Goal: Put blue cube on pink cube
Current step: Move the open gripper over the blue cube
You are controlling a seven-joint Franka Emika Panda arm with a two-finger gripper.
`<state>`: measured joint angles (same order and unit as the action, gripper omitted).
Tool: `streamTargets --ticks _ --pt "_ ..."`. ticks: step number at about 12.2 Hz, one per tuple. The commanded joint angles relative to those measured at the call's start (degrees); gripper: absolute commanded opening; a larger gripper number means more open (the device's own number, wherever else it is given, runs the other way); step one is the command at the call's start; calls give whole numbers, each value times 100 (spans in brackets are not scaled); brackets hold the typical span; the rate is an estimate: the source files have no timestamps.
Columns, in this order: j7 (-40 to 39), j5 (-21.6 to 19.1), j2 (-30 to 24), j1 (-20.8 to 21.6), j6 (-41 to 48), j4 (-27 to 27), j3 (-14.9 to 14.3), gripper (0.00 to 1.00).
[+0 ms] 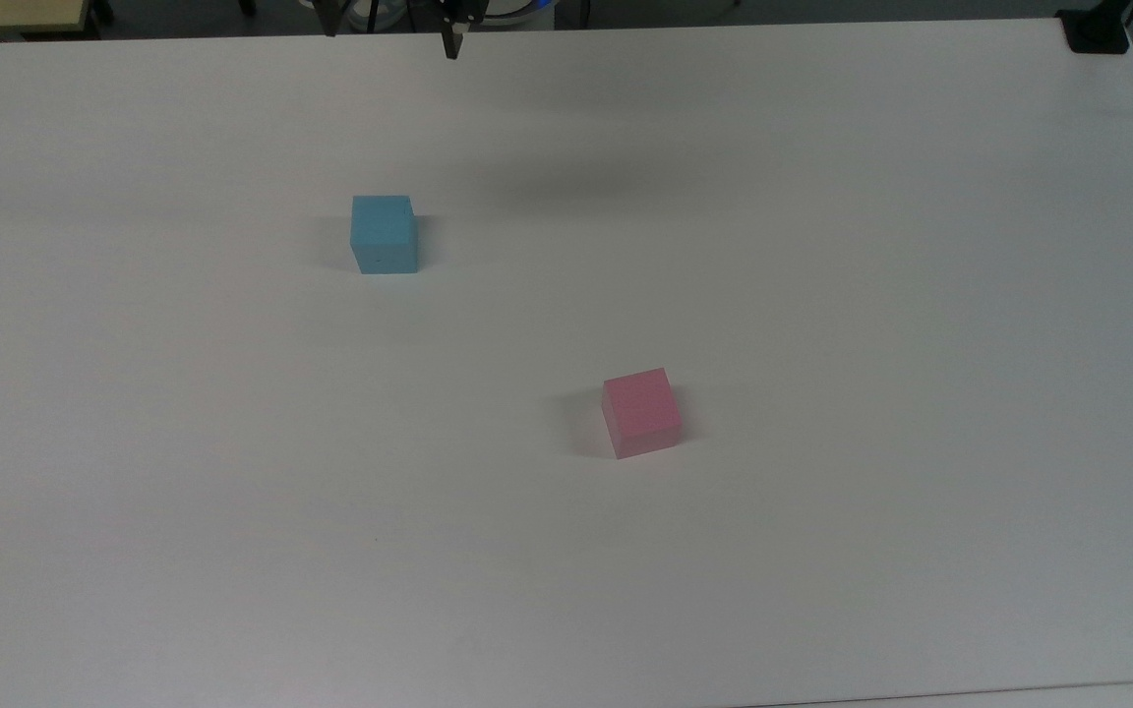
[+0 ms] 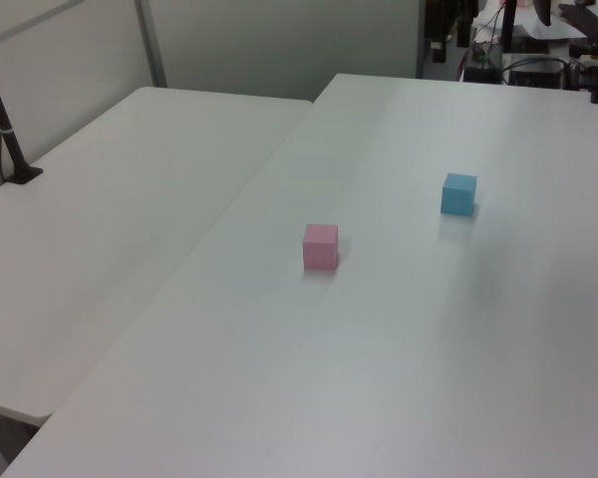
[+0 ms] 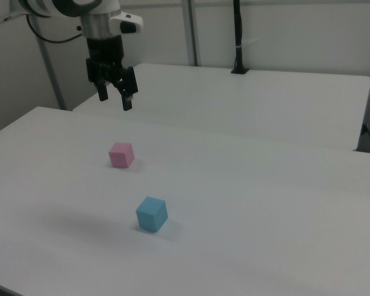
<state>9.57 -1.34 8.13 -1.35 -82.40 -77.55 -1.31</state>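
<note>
The blue cube [image 1: 385,234] rests flat on the white table [image 1: 822,246], in the upper left-centre of the top view. It is a small matte block with plain, slightly grainy faces and square edges. In the left view the blue cube [image 2: 459,193] sits right of centre; in the right view it [image 3: 152,214] lies low and left of centre.

The pink cube [image 1: 640,411] rests on the same smooth table surface, just right of centre in the top view, turned slightly from the frame's axes. It matches the blue cube in size and finish. The two cubes stand well apart.

The gripper [image 3: 115,98] hangs in the air in the upper left of the right view, above the table and clear of both cubes. Its two black fingers [image 3: 128,99] are spread apart, with nothing between them.
</note>
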Motion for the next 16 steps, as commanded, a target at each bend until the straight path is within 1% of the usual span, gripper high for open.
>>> streamTargets --ticks 1,4,5,6,7,12,13,14,15,16 --pt "-314 -16 -329 56 -48 -392 -18 100" --pt "-324 -33 -496 82 -512 -769 -18 100" --pt "-359 -33 -497 82 -566 -788 -18 100" --pt "-577 -33 -497 100 -610 -806 -18 100" --pt "-883 -33 -488 204 -654 -884 -44 100" --pt "-1720 -33 -488 284 -778 -1096 -71 100" --pt "-1982 -7 -479 284 -778 -1148 -88 100" --pt "-2324 28 -488 284 -813 -1253 -132 100" --pt "-2606 37 -488 293 -944 -1367 -237 100" --pt "-2914 167 -488 371 -980 -1499 -360 100"
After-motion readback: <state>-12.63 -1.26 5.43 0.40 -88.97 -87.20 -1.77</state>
